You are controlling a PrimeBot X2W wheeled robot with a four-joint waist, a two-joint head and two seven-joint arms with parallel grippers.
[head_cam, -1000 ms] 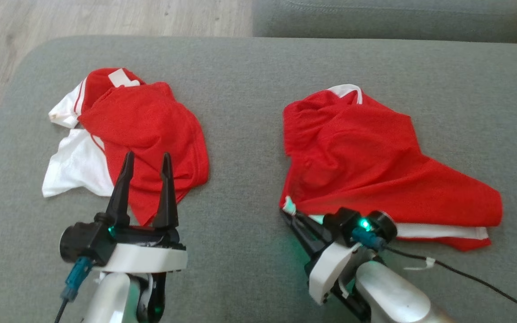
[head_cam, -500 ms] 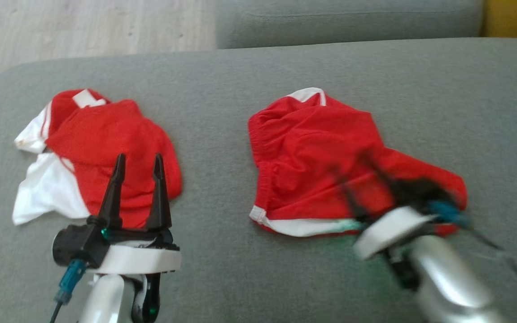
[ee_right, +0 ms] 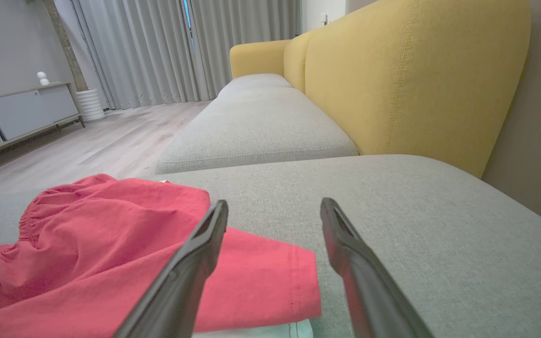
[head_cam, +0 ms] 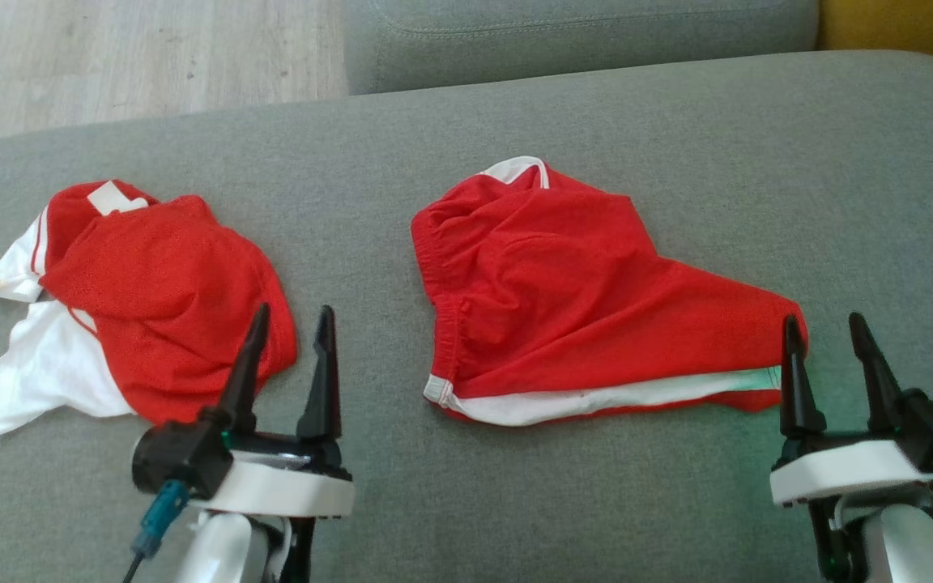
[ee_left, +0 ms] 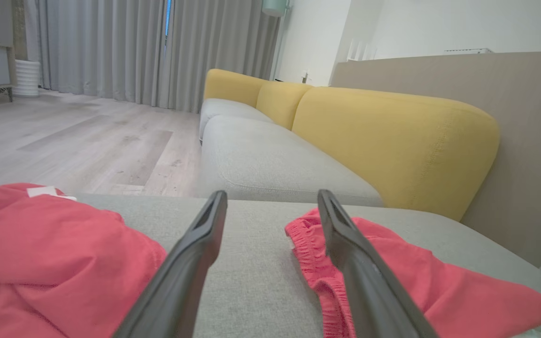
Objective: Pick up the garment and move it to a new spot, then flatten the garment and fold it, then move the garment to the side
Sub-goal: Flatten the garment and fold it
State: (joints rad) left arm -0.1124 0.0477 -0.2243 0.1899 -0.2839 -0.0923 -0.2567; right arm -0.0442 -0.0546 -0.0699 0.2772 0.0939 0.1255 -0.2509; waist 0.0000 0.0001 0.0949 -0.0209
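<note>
Pincers spread wide and empty, our left gripper and right gripper point up across the grey sofa cushion. We see the red shorts lying crumpled mid-cushion, white trim along the near edge, waistband toward our left. Our right gripper stands at the shorts' right-hand corner, one finger over the hem; whether it touches the cloth we cannot tell. Our left gripper sits by the near edge of a red and white garment, apart from the shorts. Beyond lie a yellow backrest and a wooden floor.
</note>
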